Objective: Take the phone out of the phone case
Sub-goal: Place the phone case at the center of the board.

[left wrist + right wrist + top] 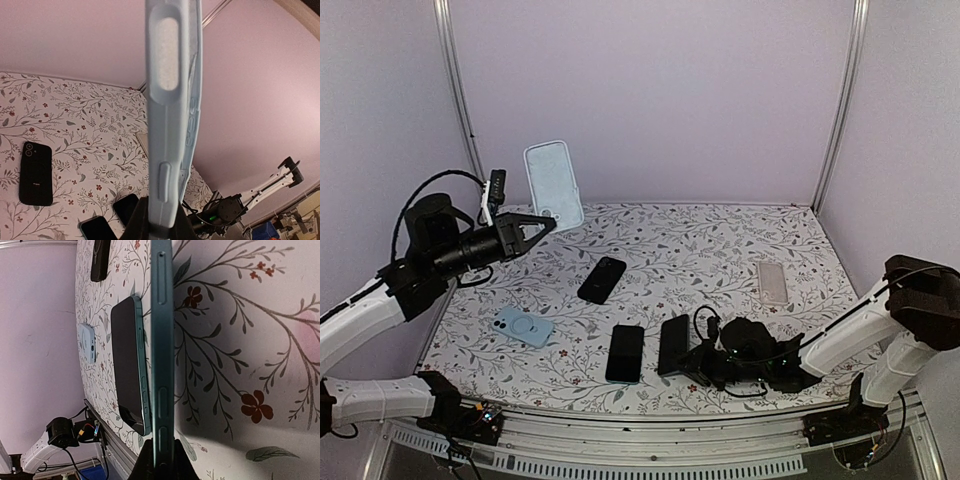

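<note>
My left gripper (546,221) is shut on the bottom edge of a light blue phone case (553,185) and holds it upright, high above the table's far left. The case's face shows pale, with no dark screen. In the left wrist view the case (172,100) stands edge-on between the fingers (142,225). My right gripper (693,361) is shut on the end of a dark phone with teal edges (673,343), low at the table's front centre. In the right wrist view this phone (161,355) is edge-on just over the tabletop.
A second dark phone (625,352) lies beside the held one, also in the right wrist view (127,365). A black phone (602,279) lies mid-table. A light blue case with a ring (523,326) lies front left. A pale clear case (772,282) lies at right.
</note>
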Tool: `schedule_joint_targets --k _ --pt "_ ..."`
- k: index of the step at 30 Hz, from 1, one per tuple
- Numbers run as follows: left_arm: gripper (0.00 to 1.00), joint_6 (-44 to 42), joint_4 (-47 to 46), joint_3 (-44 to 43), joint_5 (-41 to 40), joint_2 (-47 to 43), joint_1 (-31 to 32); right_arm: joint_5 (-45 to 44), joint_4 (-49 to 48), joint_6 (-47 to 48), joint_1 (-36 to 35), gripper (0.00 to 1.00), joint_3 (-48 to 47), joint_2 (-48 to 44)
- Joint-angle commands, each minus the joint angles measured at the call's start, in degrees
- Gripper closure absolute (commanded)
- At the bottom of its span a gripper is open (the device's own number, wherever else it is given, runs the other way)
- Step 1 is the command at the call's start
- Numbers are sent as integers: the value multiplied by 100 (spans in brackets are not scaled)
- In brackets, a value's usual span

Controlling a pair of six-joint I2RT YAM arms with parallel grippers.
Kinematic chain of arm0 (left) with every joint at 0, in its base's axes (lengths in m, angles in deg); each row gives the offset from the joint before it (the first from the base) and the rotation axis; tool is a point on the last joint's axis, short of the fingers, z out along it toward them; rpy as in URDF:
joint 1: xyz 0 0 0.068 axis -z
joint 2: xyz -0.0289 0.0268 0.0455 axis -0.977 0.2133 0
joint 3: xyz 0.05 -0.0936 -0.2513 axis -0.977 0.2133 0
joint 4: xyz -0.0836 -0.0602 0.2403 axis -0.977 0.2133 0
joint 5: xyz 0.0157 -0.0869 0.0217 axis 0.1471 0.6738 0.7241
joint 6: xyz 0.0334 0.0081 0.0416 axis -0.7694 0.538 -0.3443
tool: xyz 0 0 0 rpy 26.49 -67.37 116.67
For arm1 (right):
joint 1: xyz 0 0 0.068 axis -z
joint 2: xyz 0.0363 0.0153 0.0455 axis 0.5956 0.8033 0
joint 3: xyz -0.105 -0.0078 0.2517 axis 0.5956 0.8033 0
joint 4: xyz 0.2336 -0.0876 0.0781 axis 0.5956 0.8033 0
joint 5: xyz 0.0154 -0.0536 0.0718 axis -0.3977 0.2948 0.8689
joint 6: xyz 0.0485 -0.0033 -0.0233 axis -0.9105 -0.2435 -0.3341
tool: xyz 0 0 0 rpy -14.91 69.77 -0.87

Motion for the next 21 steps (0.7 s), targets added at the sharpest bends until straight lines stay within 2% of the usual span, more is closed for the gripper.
schedule_joint_targets --k 1,21 --pt "100 -73 -17 121 44 -129 -57 74 -488 -26 -104 99 -219 242" --pt "100 -11 -150 309 79 -187 -53 451 -139 -197 -225 87 -197 275"
